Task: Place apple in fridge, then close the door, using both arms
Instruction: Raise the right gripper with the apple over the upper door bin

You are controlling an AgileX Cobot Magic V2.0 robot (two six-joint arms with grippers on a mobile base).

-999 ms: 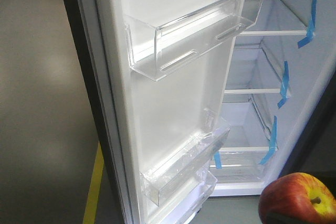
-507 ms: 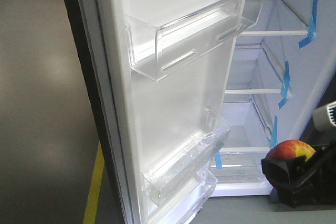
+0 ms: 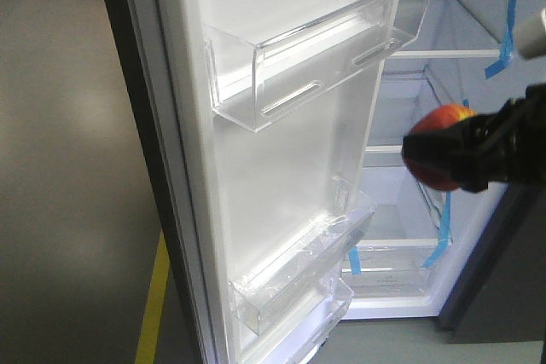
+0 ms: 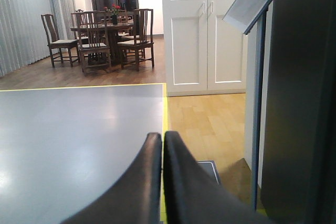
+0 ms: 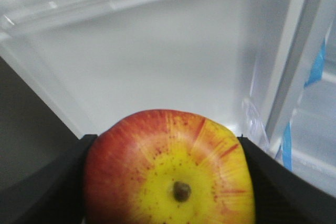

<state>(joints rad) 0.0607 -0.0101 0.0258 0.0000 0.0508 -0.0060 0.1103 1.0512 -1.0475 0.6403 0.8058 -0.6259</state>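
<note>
The red and yellow apple (image 3: 444,117) hangs in my right gripper (image 3: 437,153), in front of the open fridge (image 3: 444,54) at the height of its middle shelf. Seen from the right wrist, the apple (image 5: 168,171) fills the space between the two black fingers (image 5: 52,187), stem end toward the camera, and the white lining lies behind it. The door (image 3: 281,168) stands wide open on the left with its white inner face showing. My left gripper (image 4: 161,136) is shut on nothing, out over the grey floor, with a dark panel (image 4: 304,103) to its right.
Three clear bins hang on the door, an upper bin (image 3: 324,49) and two lower bins (image 3: 299,279). Blue tape strips (image 3: 463,134) mark the shelf edges. A yellow floor line (image 3: 153,296) runs beside the door. White cupboard doors (image 4: 205,30) and a dining table with chairs (image 4: 100,38) stand far off.
My right gripper has carried the apple up and to the left, from the lower right corner of the front view to the fridge opening at middle-shelf height.
</note>
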